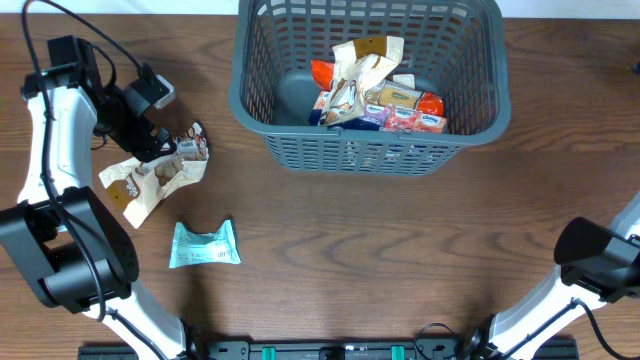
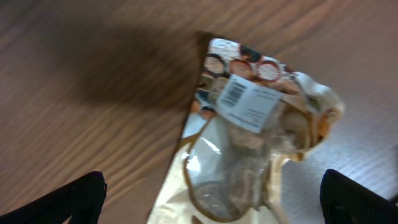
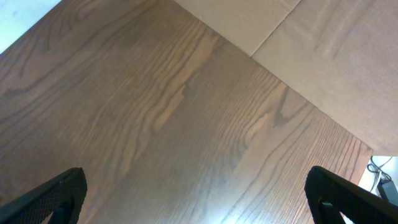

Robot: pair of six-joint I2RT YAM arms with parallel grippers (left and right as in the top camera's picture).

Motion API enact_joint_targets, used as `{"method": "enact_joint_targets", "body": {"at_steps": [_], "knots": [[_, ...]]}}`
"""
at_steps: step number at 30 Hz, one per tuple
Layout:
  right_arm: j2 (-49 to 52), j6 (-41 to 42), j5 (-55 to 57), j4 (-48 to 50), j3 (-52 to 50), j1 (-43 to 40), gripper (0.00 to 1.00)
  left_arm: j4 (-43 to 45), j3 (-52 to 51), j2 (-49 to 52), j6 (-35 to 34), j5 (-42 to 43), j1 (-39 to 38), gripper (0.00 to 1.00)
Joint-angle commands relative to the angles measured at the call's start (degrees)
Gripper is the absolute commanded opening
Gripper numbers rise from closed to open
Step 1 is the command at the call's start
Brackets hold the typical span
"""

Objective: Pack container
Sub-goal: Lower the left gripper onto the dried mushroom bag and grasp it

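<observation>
Worktop (image 1: 400,250) wood spreads broad before the container (image 1: 370,152) — far centre, long axis left-right, mouth up. My left hand (image 2: 214,194) gapes wide over a snack pack (image 2: 249,130); my right hand (image 3: 199,194) — wide too.

Looking down on a crinkled cream-and-brown plastic snack pouch (image 2: 249,149) with a clear window, lying right of centre on a brown wood-grain tabletop (image 2: 93,143). Showing a white barcode label (image 2: 247,104) near its upper end. Framing it with black fingertips (image 2: 68,202) of the left gripper (image 2: 211,208), spread to both lower corners.
</observation>
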Motion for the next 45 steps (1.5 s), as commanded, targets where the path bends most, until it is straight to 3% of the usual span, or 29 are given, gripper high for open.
{"method": "enact_joint_targets", "body": {"at_steps": [1,12,45], "knots": [[0.5,0.8,0.6,0.1,-0.2,-0.1,0.99,-0.5,-0.2,1.4,1.1,0.7,1.3,0.99],[0.5,0.8,0.6,0.1,-0.2,-0.1,0.99,-9.9,-0.2,8.1,1.6,0.7,1.5,0.99],[0.5,0.8,0.6,0.1,-0.2,-0.1,0.99,-10.7,-0.2,16.4,1.5,4.1,2.1,0.99]]}}
